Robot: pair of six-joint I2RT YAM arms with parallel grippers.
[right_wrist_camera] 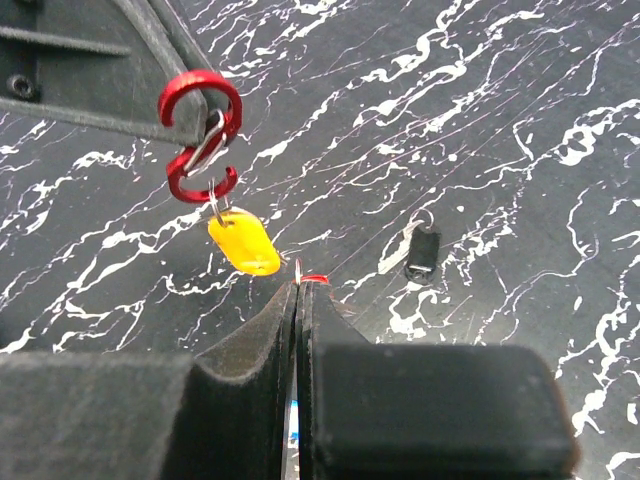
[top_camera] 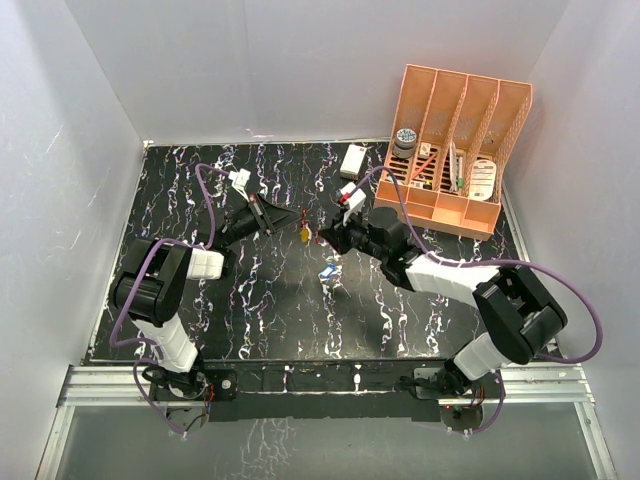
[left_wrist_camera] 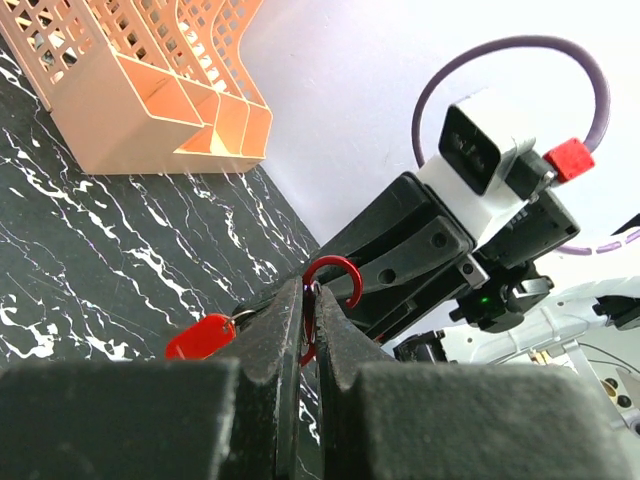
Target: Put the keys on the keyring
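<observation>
Two grippers meet above the middle of the table. The left gripper (left_wrist_camera: 308,300) is clamped tight on the keyring (right_wrist_camera: 196,80), a red S-shaped clip held in the air, and a yellow-headed key (right_wrist_camera: 245,243) hangs from the clip's lower loop. The right gripper (right_wrist_camera: 297,290), just beside it, is pinched shut on the red-headed key (left_wrist_camera: 200,337), which sticks out at its fingertips close to the keyring. A dark-headed key (right_wrist_camera: 422,252) lies flat on the surface beyond the right fingers, and the blue-and-white keys (top_camera: 328,272) lie below the right wrist. The table (top_camera: 250,300) is black with white marble-like veins. Plain white walls (top_camera: 300,60) close it in on three sides, and a metal rail (top_camera: 330,380) carrying both arm bases runs along the near edge. A small white box (top_camera: 353,160) sits near the back edge. Beside it, in the far right corner, stands an orange slotted organizer (top_camera: 470,215). Its compartments hold a dark round container (top_camera: 406,138), some pen-like sticks and a white packet (top_camera: 482,178); finer detail is too small to tell.
</observation>
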